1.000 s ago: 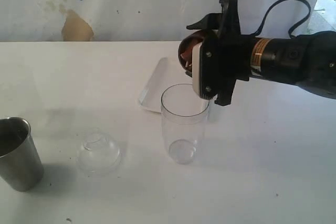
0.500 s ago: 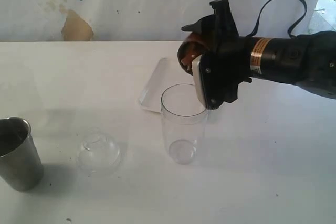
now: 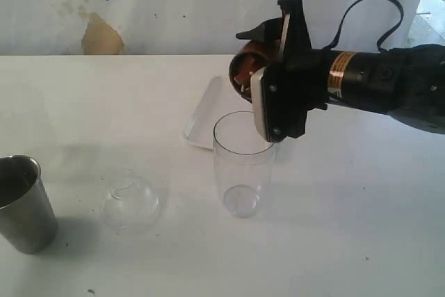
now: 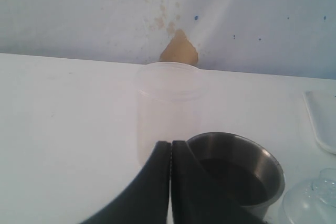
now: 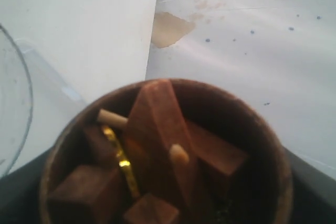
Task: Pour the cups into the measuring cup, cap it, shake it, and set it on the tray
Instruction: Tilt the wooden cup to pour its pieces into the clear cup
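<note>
the right gripper point(image 3: 261, 67) is clamped across the round belly of the wooden cup point(image 3: 242, 73), one jaw on the cup's near side and the other on its far side, so the cup sits between the fingers and sticks out past them to the left. the cup is tipped onto its side with its mouth facing left, raised off the table point(image 3: 361, 227), just above the far right part of the measuring cup's rim. the right wrist view looks into the wooden cup point(image 5: 262, 135): brown blocks, a gold strip and two pale sticks lie inside

the measuring cup point(image 3: 242, 165) stands upright mid-table. the tray point(image 3: 205, 113) lies flat just beyond it, partly hidden by the gripper

the left gripper point(image 4: 170, 145) has its jaws pressed together with nothing between them, just beside the rim of the steel tumbler point(image 4: 236, 166), which holds something dark. that tumbler point(image 3: 24, 203) stands upright at the near left, well apart from the measuring cup, with a clear dome lid point(image 3: 131, 203) between the two. a frosted cup point(image 4: 168, 108) stands beyond the closed fingers
</note>
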`<state>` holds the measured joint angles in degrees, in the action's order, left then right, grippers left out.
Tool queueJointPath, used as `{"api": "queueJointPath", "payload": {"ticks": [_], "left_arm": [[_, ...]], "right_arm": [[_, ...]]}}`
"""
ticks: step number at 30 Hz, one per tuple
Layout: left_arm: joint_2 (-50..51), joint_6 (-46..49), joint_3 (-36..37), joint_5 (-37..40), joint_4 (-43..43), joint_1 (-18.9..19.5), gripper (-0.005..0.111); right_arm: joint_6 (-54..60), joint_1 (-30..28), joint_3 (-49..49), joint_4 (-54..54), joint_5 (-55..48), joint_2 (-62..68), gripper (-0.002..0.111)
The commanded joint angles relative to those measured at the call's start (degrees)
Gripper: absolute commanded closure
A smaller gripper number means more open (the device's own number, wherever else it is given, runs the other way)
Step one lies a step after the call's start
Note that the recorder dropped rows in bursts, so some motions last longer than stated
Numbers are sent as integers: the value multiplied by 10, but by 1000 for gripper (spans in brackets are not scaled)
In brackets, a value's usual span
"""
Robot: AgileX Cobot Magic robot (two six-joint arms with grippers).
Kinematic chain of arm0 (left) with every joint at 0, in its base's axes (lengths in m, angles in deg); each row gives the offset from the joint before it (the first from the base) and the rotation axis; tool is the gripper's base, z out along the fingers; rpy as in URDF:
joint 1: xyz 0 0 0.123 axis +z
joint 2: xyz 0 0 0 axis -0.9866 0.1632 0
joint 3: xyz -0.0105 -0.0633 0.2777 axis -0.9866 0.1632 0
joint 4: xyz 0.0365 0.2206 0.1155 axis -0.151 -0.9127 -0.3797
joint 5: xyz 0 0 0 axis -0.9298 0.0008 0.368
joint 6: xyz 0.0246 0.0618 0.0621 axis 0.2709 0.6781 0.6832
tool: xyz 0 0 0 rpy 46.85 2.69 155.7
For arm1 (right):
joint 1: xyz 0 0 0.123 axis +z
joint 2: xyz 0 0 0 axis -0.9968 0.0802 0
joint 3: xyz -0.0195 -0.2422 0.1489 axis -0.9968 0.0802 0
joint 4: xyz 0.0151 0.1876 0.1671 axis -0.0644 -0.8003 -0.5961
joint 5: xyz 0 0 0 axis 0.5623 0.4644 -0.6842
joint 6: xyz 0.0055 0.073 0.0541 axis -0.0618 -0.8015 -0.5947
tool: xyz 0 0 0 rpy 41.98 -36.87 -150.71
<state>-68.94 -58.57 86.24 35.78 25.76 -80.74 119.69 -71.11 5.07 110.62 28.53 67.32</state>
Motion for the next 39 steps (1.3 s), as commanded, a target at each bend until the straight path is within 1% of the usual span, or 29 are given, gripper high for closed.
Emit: {"api": "queueJointPath", "payload": {"ticks": [1,8,15,24,32,36,39], "left_arm": [[-3,-1,3,-6,2,0,106],[-3,-1,3,-6,2,0,106],[-3,-1,3,-6,2,0,106],[-3,-1,3,-6,2,0,106],[-3,-1,3,-6,2,0,106],[-3,-1,3,-6,2,0,106],[-3,-1,3,-6,2,0,106]], "right_arm": [[63,-1,-6,-10,0,12,108],[137,-1,-6,-10,7,15,108],[157,-1,-6,-10,40,15,108],[246,-1,-6,-9,35,15,108],[246,-1,-5,21,64,15,108],[300,-1,-3,24,57,15,108],[317,-1,-3,24,56,15,108]]}}
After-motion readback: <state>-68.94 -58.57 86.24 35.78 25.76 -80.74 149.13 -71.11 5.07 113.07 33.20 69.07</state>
